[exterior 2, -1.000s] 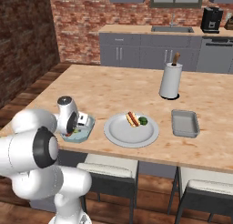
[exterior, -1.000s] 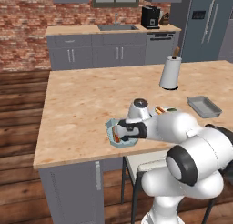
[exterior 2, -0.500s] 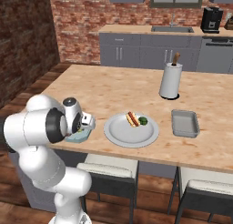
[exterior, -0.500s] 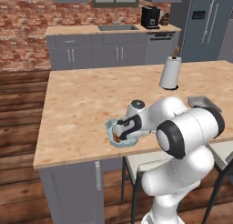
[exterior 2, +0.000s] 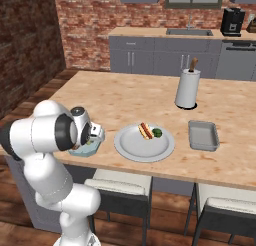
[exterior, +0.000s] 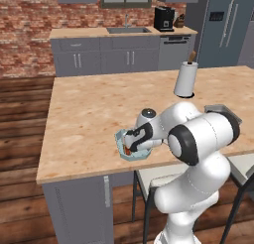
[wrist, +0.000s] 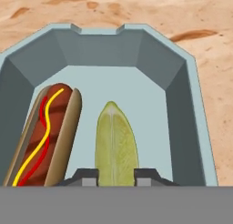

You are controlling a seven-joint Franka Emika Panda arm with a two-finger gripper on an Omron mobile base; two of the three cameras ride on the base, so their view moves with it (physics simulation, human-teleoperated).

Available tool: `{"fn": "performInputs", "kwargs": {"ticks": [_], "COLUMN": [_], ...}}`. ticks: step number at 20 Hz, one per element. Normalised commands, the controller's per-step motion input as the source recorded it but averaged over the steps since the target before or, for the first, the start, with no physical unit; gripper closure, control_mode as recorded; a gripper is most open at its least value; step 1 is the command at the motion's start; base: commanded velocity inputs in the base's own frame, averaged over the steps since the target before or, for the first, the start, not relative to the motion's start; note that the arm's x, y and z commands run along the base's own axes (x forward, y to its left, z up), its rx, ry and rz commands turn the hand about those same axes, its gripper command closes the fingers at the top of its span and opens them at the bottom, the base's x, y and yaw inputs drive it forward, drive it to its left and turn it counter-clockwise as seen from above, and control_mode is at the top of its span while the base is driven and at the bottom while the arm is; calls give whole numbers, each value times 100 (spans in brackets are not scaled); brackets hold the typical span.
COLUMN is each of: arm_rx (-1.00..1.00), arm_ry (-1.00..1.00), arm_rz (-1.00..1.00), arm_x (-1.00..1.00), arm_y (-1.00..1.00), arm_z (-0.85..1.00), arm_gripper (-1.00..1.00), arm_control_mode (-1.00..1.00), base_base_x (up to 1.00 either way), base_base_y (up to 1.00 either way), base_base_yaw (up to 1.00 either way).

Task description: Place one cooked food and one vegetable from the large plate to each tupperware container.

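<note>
A paper towel roll (exterior 2: 187,89) stands upright in the upper right of the right base view, on the wooden counter (exterior 2: 125,97), well behind the large plate (exterior 2: 144,142). On the plate lie a hot dog (exterior 2: 145,130) and a small green vegetable (exterior 2: 157,132), just beside each other near its far rim. To the right of the plate sits the grey tray (exterior 2: 203,135), apart from it. Behind the counter, at the top of the frame, run grey cabinets (exterior 2: 165,61) with a coffee machine (exterior 2: 232,22) at the upper right.

The light blue tray (wrist: 182,82) sits at the left of the plate, near the counter's front edge. In the hand view a second hot dog (wrist: 45,134) with yellow and red stripes lies along the tray's left wall, and a pale green wedge (wrist: 115,145) lies beside it in the middle.

The arm folds low over the counter, its bulk hiding much of the blue tray in the left base view. The gripper (wrist: 115,176) points down into the tray, its fingers clenched on the wedge's near end.
</note>
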Motion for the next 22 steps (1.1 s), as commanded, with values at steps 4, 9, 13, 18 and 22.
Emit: {"fn": "performInputs", "kwargs": {"ticks": [4, 9, 13, 18, 22], "arm_rx": [0, 0, 0, -1, -2], "arm_ry": [0, 0, 0, 0, 0], "arm_rz": [0, 0, -3, -3, -6], "arm_x": [0, 0, -25, -54, -27], "arm_y": [0, 0, 0, 0, -7], "arm_z": [0, 0, 31, 89, 81], "arm_gripper": [-100, -100, -100, -100, -100], "arm_control_mode": [-100, -100, -100, -100, -100], "base_base_x": [0, 0, 0, 0, 0], "base_base_y": [0, 0, 0, 0, 0], "base_base_yaw": [0, 0, 0, 0, 0]}}
